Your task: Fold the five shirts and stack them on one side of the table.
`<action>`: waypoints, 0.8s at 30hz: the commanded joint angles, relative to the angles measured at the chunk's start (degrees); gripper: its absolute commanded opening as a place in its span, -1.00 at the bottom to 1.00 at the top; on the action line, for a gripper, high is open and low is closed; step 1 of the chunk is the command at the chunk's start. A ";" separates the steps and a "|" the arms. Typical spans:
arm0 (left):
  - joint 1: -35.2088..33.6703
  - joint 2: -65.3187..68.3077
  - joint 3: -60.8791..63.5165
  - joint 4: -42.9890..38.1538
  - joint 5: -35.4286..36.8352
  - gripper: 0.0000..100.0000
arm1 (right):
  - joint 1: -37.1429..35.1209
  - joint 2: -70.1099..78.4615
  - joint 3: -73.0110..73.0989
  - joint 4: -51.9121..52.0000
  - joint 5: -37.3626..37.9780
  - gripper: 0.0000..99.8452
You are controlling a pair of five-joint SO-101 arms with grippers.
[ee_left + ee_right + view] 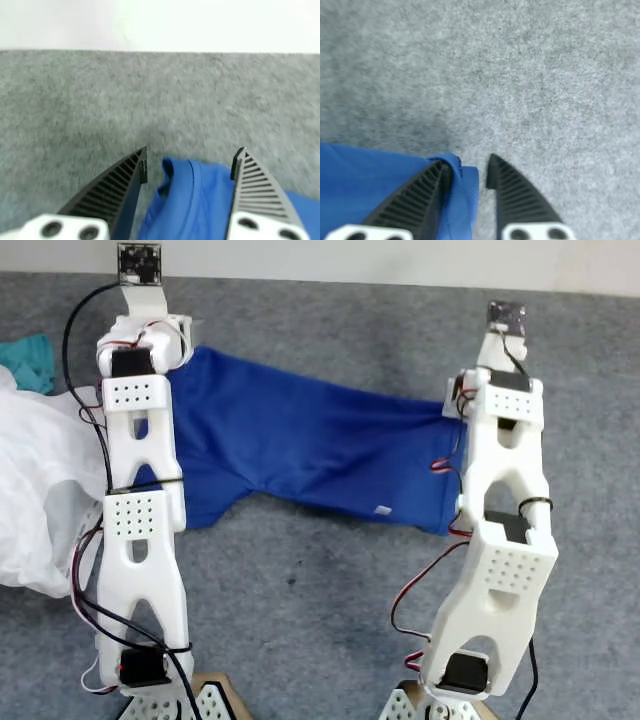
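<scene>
- The blue shirt [300, 450] lies spread on the grey table [320, 610], stretched crosswise between the two arms.
- In the high view its body runs from the left arm's wrist to the right arm's wrist, and a sleeve hangs toward the near edge beside the left arm.
- The left gripper [192, 159] is spread wide, low over the table near the far edge.
- A folded edge of the shirt [195, 200] lies in the gap between its fingers; I cannot tell whether either finger touches the cloth.
- The right gripper [467, 167] has its fingers a little apart, at the shirt's other end.
- One right finger [427, 192] sits over a corner of the shirt [370, 172]; the other finger [512, 200] is over bare table just beside the hem, with grey showing between it and the cloth.
- A white shirt [40, 470] lies bunched at the table's left side, touching the left arm's outer side.
- A teal shirt [30, 358] lies just beyond the white one, at the view's edge.
- A pale wall [150, 20] runs along the table's far edge.
</scene>
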 commanded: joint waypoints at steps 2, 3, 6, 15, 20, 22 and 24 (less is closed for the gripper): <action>0.22 -5.41 -3.21 7.21 0.53 -0.44 | -0.75 -1.10 -6.73 4.70 -2.37 -0.94; 0.22 -5.93 -3.12 8.62 0.53 -0.44 | -0.84 -1.10 -7.34 5.49 -2.20 -0.94; 0.22 -6.64 -3.38 14.07 0.62 -0.44 | -1.36 -1.10 -8.84 8.92 -1.67 -0.83; 0.22 -16.57 -3.47 31.82 0.70 -0.86 | -1.89 -1.10 -18.15 18.07 0.18 -0.68; -0.04 -21.14 -3.38 38.42 0.70 -0.91 | -1.10 -1.01 -24.84 23.16 -3.43 -0.84; -0.75 -21.32 -3.30 38.42 0.62 -0.99 | -0.75 -0.75 -26.15 23.25 -3.78 -0.95; -0.66 -21.23 -2.95 38.42 0.62 -0.97 | -0.66 -0.66 -26.24 23.08 -2.02 -0.97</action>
